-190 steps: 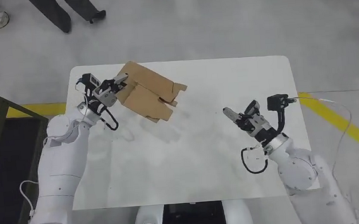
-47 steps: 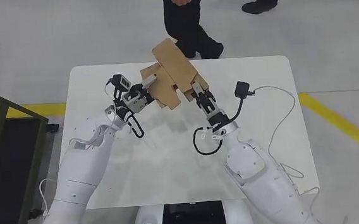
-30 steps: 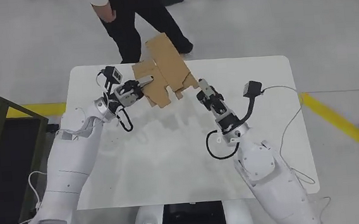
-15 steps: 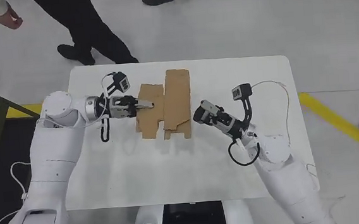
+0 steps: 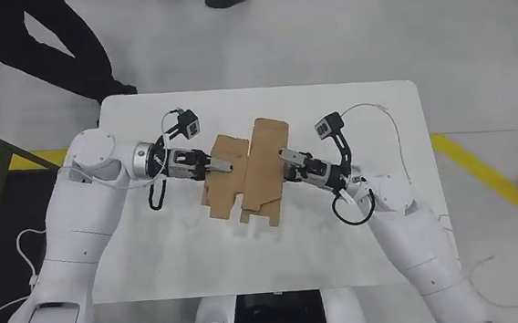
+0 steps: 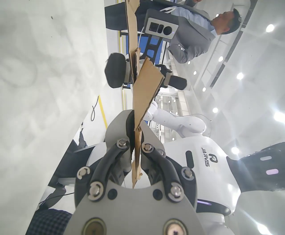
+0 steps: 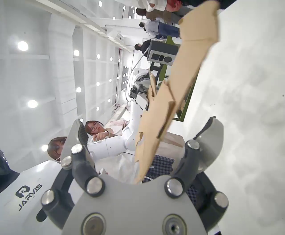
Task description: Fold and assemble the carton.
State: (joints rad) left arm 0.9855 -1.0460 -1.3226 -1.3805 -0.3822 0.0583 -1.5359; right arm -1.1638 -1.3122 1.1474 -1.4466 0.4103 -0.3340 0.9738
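Over the middle of the counter (image 5: pixel 374 116), the carton (image 5: pixel 242 174) is held as a largely flat sheet. Its edge toward the counter's left side is pinched by the closed left gripper (image 5: pixel 215 165). The opposite edge is straddled by the right gripper (image 5: pixel 284 159), whose jaws are spread wide and not clamped. With one grip only, the sheet could be swung or torn there if a fold is forced.
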